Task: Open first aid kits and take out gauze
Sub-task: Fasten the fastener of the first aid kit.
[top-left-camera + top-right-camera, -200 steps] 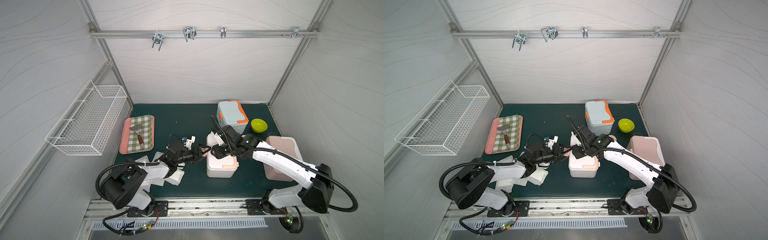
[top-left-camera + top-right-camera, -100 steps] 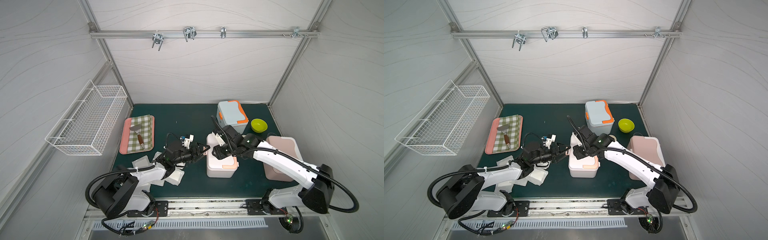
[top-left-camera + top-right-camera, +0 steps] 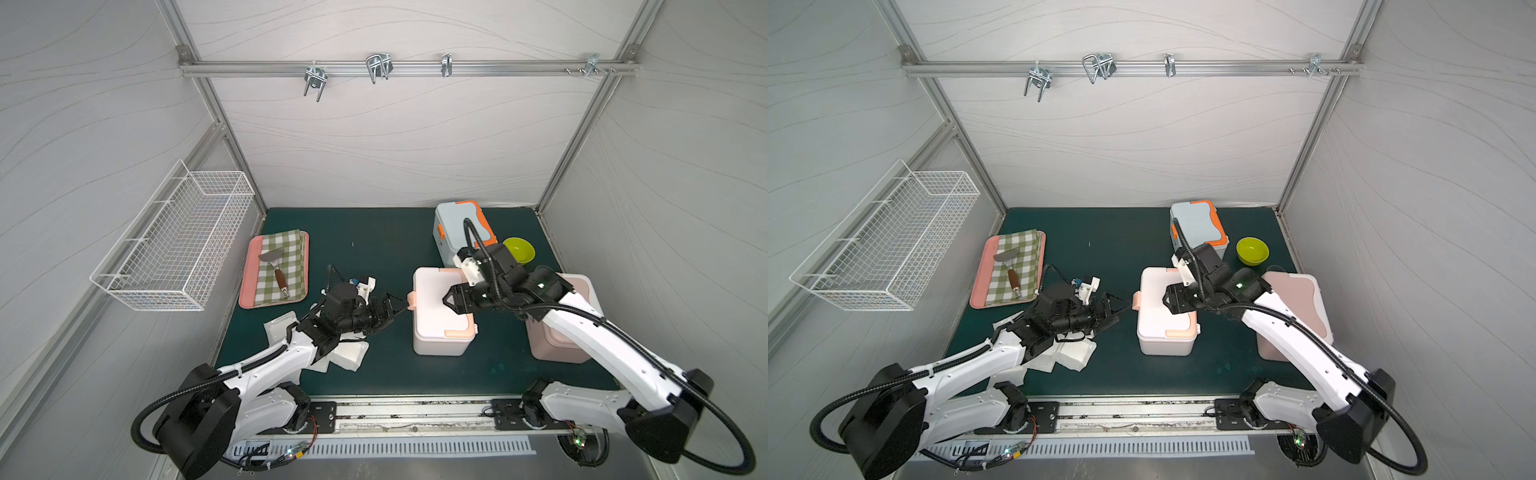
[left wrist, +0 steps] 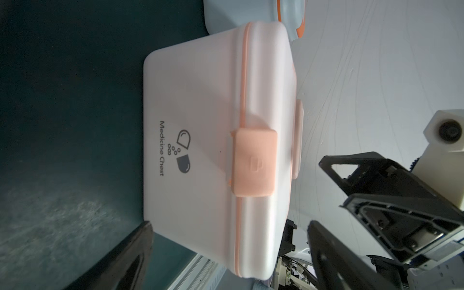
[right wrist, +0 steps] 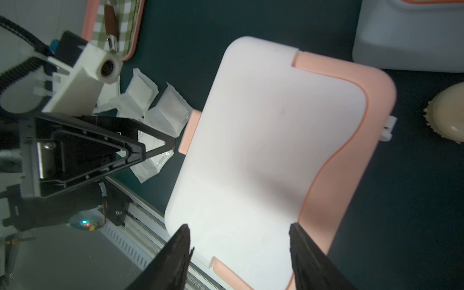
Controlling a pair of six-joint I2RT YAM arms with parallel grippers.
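Just off the peach latch (image 4: 254, 162) of the white kit (image 3: 432, 326), my left pincer (image 3: 395, 316) stands wide and empty, one fingertip (image 5: 170, 147) near the latch. Above that kit's lid my right pincer (image 5: 238, 227) is parted as well, gripping nothing. The kit sits shut on the bench (image 3: 374, 249). Loose gauze packets (image 5: 170, 110) lie on its latch side, partly under my left arm.

I judge the box stiff, smooth and light enough to skid, so the lid wants pressing down while I hook the latch's free edge. Gauze is soft inside slick wrappers, so I would pinch a wrapper's border.

Only my left wrist view shows the latch face-on, lifted out at the seam. Both top views give a mere tab.
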